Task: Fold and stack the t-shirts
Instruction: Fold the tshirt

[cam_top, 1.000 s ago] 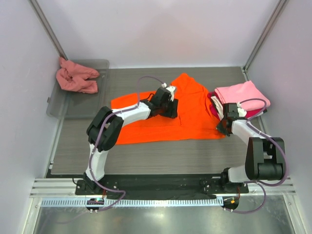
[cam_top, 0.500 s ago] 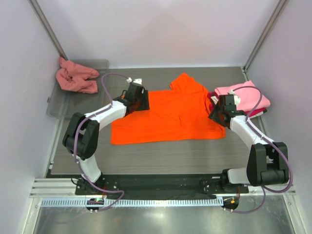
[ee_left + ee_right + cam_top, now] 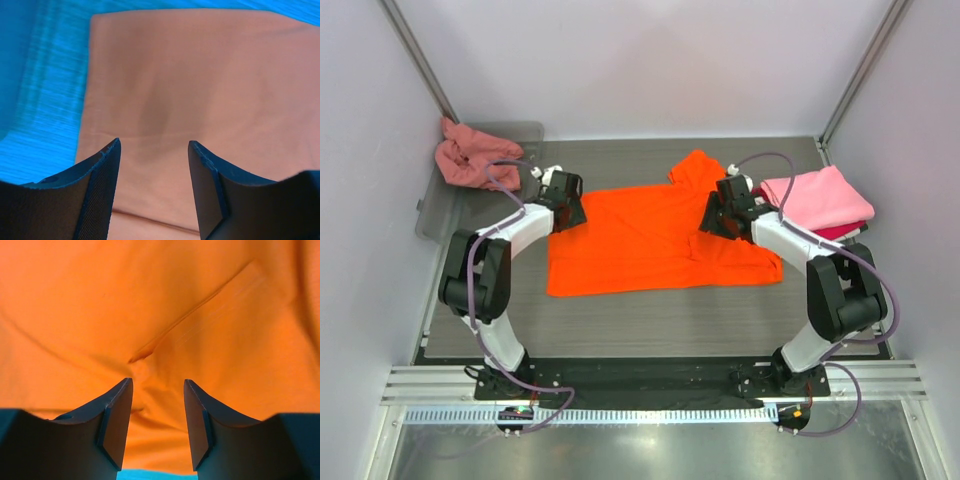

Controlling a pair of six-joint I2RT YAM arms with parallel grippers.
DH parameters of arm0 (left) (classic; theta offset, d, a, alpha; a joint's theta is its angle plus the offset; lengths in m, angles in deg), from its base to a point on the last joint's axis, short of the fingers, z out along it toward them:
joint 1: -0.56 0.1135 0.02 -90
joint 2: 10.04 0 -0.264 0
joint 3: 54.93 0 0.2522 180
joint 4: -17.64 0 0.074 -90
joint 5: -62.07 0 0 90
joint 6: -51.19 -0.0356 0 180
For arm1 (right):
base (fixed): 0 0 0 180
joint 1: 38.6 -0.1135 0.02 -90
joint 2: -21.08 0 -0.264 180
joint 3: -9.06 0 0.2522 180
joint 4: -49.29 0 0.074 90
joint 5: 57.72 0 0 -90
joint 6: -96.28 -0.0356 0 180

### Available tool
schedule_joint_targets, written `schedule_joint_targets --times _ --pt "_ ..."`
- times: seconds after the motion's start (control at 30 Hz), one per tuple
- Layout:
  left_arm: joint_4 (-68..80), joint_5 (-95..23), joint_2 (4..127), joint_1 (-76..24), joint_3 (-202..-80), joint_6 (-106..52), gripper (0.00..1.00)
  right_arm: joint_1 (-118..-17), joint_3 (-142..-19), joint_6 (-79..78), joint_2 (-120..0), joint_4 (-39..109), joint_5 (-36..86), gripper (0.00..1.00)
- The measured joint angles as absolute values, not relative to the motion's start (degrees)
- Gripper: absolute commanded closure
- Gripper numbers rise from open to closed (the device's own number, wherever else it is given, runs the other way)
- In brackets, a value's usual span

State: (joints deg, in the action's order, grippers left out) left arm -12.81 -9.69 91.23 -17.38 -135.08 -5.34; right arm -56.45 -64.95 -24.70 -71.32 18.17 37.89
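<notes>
The bright orange t-shirt (image 3: 650, 238) lies spread flat on the table's middle. My left gripper (image 3: 567, 208) is open over its upper left corner. In the left wrist view (image 3: 154, 145) the jaws stand apart with flat cloth (image 3: 200, 90) between them. My right gripper (image 3: 718, 217) is open over the shirt's right part, near the sleeve. In the right wrist view (image 3: 157, 382) it hovers above a crease in the cloth (image 3: 150, 347). A folded light pink t-shirt (image 3: 820, 195) lies on a crimson red one (image 3: 848, 232) at the right. The salmon-pink t-shirt (image 3: 475, 160) is crumpled at the far left.
The clear grey plastic tray (image 3: 470, 225) stands at the left edge, with the salmon-pink shirt on its far end. White walls and metal posts close in the table on three sides. Both arm bases sit on the black rail at the near edge.
My left gripper has moved left across the orange shirt to its left edge, and the cloth now lies spread out. My right gripper has moved from the pink stack's side leftward onto the orange shirt.
</notes>
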Motion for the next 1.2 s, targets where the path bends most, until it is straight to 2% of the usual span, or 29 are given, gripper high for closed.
schedule_joint_targets --times 0.4,0.67,0.87,1.0,1.1,1.2 --pt "-17.84 -8.62 97.16 -12.79 -136.29 -0.61 0.49 -70.33 -54.02 -23.98 -66.84 18.8 38.09 0.5" --pt "-22.19 -3.83 99.36 -12.52 -139.63 1.33 0.5 -74.29 -51.68 -24.25 -67.19 18.17 41.41 0.54" --pt "-21.75 -3.44 98.58 -12.85 -138.76 0.41 0.44 -77.43 -52.36 -25.36 -69.44 18.32 45.19 0.54" --pt "-21.4 -5.04 95.08 -13.38 -135.57 -1.42 0.33 -80.95 -51.55 -26.56 -68.74 18.12 46.72 0.54" --pt "-20.72 -6.28 92.13 -13.81 -134.52 -2.34 0.29 -83.01 -49.65 -27.92 -66.36 16.99 46.52 0.54" --pt "-19.08 -6.74 90.34 -14.01 -134.63 -3.32 0.27 -84.16 -47.94 -29.01 -63.52 14.19 46.44 0.49"
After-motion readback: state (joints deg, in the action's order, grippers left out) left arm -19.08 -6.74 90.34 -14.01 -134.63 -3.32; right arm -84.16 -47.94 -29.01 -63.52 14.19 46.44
